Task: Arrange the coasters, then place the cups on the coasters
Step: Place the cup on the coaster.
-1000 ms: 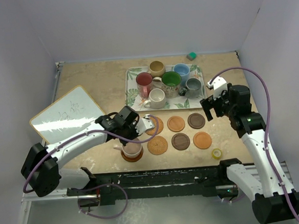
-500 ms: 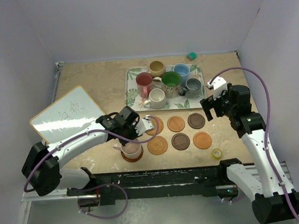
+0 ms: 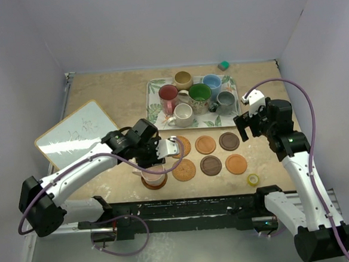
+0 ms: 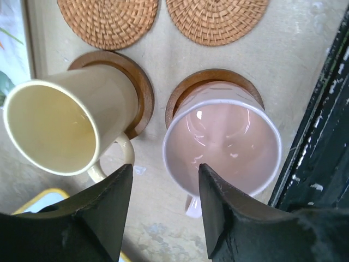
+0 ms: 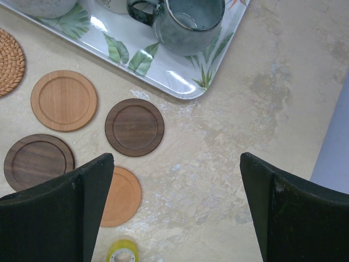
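In the left wrist view a pink cup (image 4: 221, 144) and a yellow cup (image 4: 52, 125) each stand on a dark wooden coaster (image 4: 142, 93). My left gripper (image 4: 163, 183) hangs open just above them. The pink cup's handle (image 4: 192, 204) shows in the gap between the fingers, and neither finger grips it. From the top view, the left gripper (image 3: 154, 162) covers the yellow cup. Six bare coasters lie in two rows, among them a woven one (image 3: 184, 170) and a dark one (image 3: 229, 141). My right gripper (image 3: 246, 126) (image 5: 175, 158) is wide open over bare table.
A leaf-print tray (image 3: 155, 117) at the back carries tan (image 3: 183, 79), blue (image 3: 212, 83), red (image 3: 168, 95), green (image 3: 200, 94), grey (image 3: 225, 98) and white (image 3: 183, 114) cups. A whiteboard (image 3: 79, 134) lies at left. A yellow tape roll (image 3: 253, 179) sits near the front right.
My left gripper's jaws have opened off the pink cup, which stays on its coaster, and the left arm has risen slightly. The right arm has not moved.
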